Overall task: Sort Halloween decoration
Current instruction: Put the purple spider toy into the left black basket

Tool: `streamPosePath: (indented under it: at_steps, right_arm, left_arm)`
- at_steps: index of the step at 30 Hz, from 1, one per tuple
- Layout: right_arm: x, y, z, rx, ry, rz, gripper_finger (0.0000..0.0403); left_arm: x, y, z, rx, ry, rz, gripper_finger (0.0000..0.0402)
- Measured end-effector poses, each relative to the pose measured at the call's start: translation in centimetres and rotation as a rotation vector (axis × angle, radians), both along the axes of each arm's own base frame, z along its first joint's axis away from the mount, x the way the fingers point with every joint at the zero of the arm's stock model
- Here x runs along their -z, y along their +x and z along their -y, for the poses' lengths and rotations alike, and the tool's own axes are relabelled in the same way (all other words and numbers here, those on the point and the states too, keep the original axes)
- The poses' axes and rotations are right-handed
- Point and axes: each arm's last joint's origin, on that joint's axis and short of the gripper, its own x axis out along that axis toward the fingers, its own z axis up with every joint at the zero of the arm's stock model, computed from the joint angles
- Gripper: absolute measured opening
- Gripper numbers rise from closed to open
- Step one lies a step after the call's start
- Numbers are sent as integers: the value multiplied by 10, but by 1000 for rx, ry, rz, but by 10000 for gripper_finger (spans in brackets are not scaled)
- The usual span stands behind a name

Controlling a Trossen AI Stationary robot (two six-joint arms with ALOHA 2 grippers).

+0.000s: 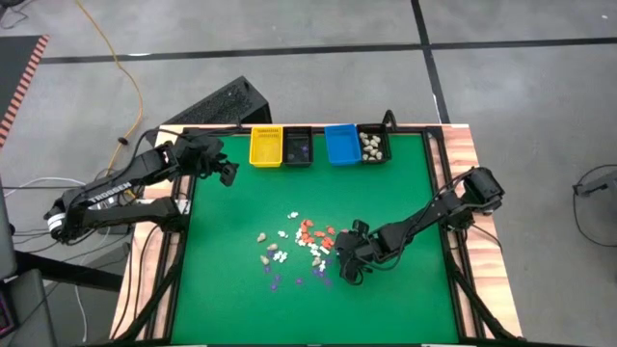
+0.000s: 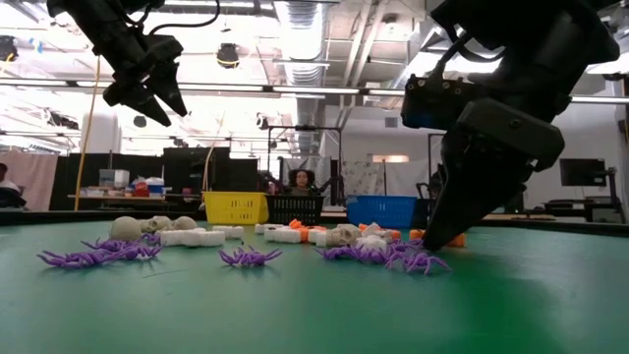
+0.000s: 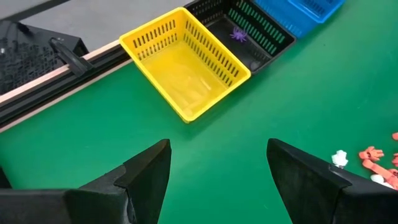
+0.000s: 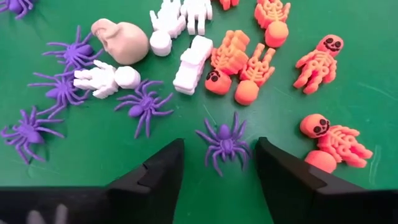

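Note:
The Halloween decoration (image 1: pixel 299 246) lies scattered on the green mat: purple spiders, white and orange skeletons, beige skulls. My right gripper (image 4: pixel 221 168) is low over the pile's right end, slanting down, open. Its fingers stand on either side of one purple spider (image 4: pixel 224 142) without touching it. In the low view its tips (image 2: pixel 437 241) are just above the mat. My left gripper (image 1: pixel 227 173) hangs raised and open near the yellow bin (image 3: pixel 186 68), with nothing between its fingers.
Four bins line the far edge: yellow (image 1: pixel 266 146), black (image 1: pixel 298 146) with a purple spider inside, blue (image 1: pixel 341 145), and black (image 1: pixel 373 146) with beige skulls. Orange skeletons (image 4: pixel 329 134) lie close beside the right finger. Bare mat spreads along the near side.

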Motion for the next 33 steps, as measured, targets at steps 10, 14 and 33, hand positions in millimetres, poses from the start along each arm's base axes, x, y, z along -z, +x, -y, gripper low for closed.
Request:
streamPosePath:
  at_steps: [10, 14, 33]
  right_arm:
    - [0, 1, 2, 9, 10, -2, 120]
    - [0, 1, 2, 24, 21, 0, 95]
    - [-3, 3, 1, 43, 38, 18, 21]
  left_arm:
    - [0, 0, 0, -11, 6, -4, 256]
    - [0, 0, 0, -12, 6, -3, 256]
    - [0, 0, 0, -12, 6, -3, 256]
